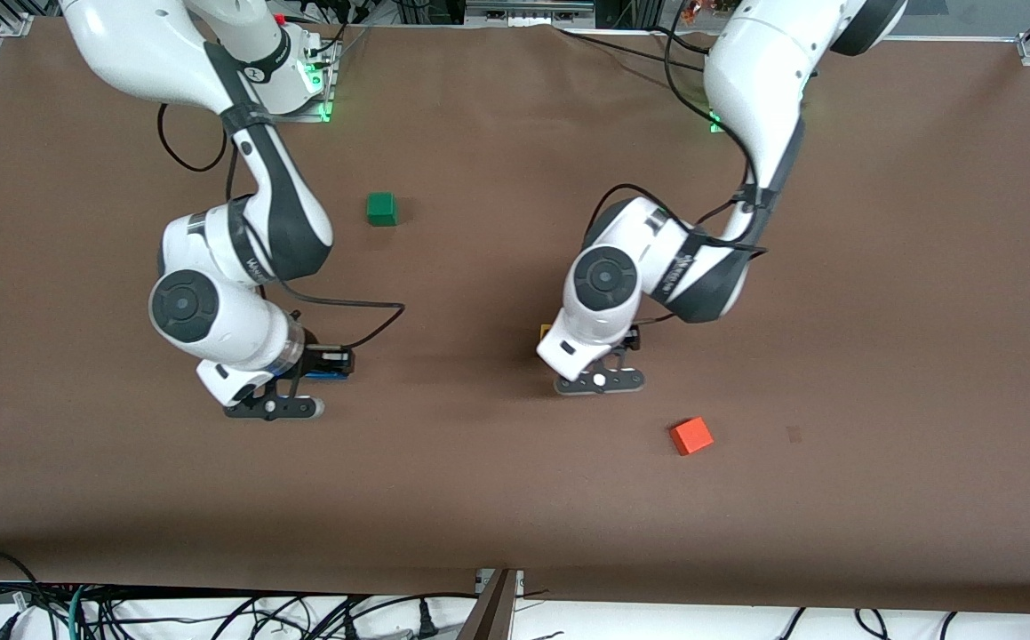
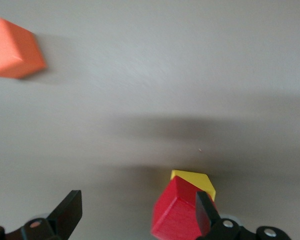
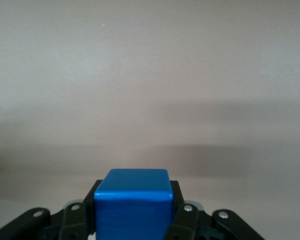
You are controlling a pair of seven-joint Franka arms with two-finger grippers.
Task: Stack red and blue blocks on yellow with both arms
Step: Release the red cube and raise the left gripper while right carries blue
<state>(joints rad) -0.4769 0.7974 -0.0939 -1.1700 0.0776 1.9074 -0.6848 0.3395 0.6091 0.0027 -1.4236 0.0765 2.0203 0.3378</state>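
My left gripper is open, its fingers wide apart. The deep red block rests tilted on the yellow cube, close against one finger. In the front view the left gripper is well above the middle of the table. Only a corner of the yellow cube shows there, and the red block is hidden under the arm. My right gripper is shut on the bright blue block. It holds the block well above the table toward the right arm's end, where a blue edge shows.
A lighter orange-red cube lies nearer to the front camera than the left gripper, also in the left wrist view. A green cube sits closer to the robots' bases. Brown table all round.
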